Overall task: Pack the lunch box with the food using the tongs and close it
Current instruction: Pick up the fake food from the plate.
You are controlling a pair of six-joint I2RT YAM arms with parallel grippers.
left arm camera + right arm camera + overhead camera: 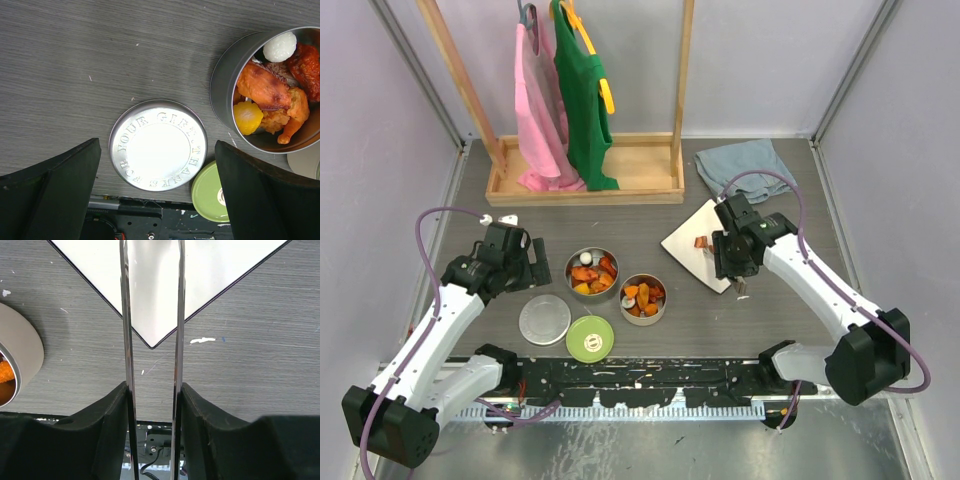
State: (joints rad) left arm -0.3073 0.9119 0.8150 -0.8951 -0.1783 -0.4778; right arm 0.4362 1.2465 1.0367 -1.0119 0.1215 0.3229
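Grey wood-grain table [700,325] fills the overhead view. One wooden rack [585,185] stands at upper centre with two garments, one pink [535,110] and one green [582,100]. One grey-blue cloth [745,165] lies at upper right. One white square plate [685,240] sits right of centre, turned corner-down, with a single reddish-brown piece [702,242] on it. The lunch box comprises two round steel tins, both uncovered: one [568,270] at centre and a second [642,322] just to its lower right, close together. Each holds the food [265,90]: orange, red and yellow chunks, with one white ball noted in the first tin. Two lids lie flat on the table at lower centre-left, touching or nearly so: one steel lid [544,319] with embossed lettering and one lime-green lid [590,338]. One pair of tongs [126,340], slim and silver, runs up the middle of the right wrist view over the plate corner, tips out of frame. Right gripper [152,440] is clenched on the two tong arms from outside. Left gripper [157,200] is released, fingers [50,195] spread wide above the steel lid, holding nothing.
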